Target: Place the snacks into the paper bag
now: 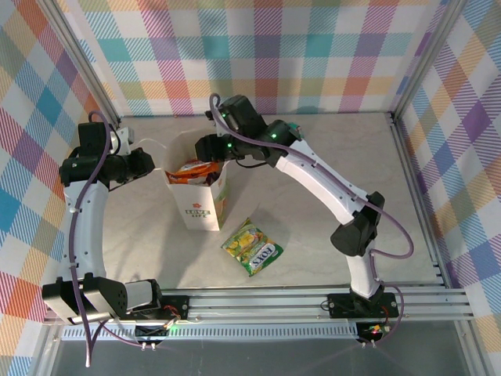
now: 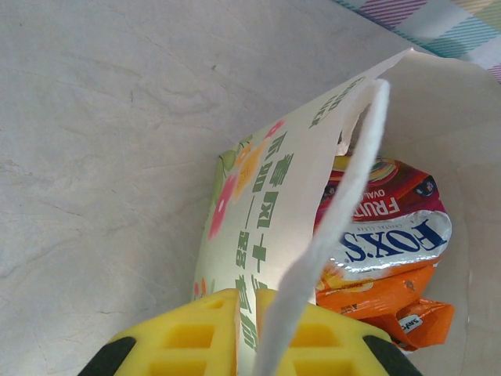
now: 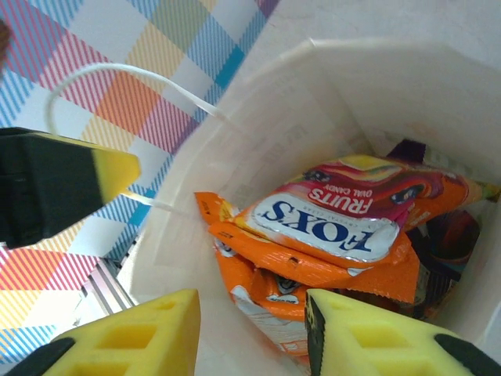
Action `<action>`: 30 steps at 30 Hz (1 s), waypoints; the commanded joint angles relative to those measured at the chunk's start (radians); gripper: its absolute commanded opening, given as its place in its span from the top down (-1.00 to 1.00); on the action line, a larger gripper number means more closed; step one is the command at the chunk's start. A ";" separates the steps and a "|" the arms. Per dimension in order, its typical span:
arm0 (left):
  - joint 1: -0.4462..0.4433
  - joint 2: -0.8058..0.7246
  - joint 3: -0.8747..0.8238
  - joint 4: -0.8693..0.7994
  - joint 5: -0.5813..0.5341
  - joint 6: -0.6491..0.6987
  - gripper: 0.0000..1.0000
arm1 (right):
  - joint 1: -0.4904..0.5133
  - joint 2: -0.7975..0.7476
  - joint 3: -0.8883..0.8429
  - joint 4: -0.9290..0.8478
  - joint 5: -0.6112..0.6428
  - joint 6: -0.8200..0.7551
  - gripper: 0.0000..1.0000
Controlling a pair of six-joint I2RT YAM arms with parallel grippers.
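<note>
**Left fingers** [image 1: 149, 163]: closed, pinching the white cord handle [image 2: 337, 211] of the paper bag, off to the left of its rim. Judged to be holding the mouth open toward the left.

**Paper bag:** upright on the surface [image 1: 352, 157], left of centre, between the two arms, printed face toward the near side. Contents as seen from both wrists:
- red packet [image 3: 344, 211] marked "FOX'S", lying on top
- orange packets [image 3: 258, 274] beneath it
- purple corner [image 3: 407, 149] behind the pile, probably another packet

**Right fingers** [image 1: 210, 149]: spread apart, nothing between them, hanging above the bag's mouth at its far edge and pointing down into it.

**Green-yellow packet** [image 1: 252, 247]: flat on the surface, outside the bag, near its near-right corner but not touching it. Turned diagonal to the surface's edges. Outline close to square, so long axis uncertain. Lettering along the near-right edge.

**Relation for the coming move, as judged:**
- Position: apparently the last snack outside the bag, lying nearward and a little right of the right fingers, on the right arm's side of the bag.
- Arm: right arm free and nearer; left arm taken up with the bag's cord handle.
- Likely need: rise clear of the mouth, swing near and right, then turn the wrist to match the packet's diagonal lie.
- Risk: catching the rim on the way out and tipping the bag.
</note>
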 commanded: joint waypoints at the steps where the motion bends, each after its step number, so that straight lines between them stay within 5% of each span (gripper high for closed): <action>1: 0.021 -0.020 0.027 -0.032 0.014 0.011 0.72 | 0.006 -0.065 0.042 -0.029 0.018 -0.051 0.17; 16: 0.021 -0.020 0.038 -0.047 0.020 0.016 0.71 | 0.006 -0.225 -0.067 -0.050 0.104 -0.111 -0.09; 30: 0.021 -0.005 0.064 -0.061 0.020 0.026 0.70 | -0.034 -0.494 -0.475 -0.004 0.217 -0.054 -0.42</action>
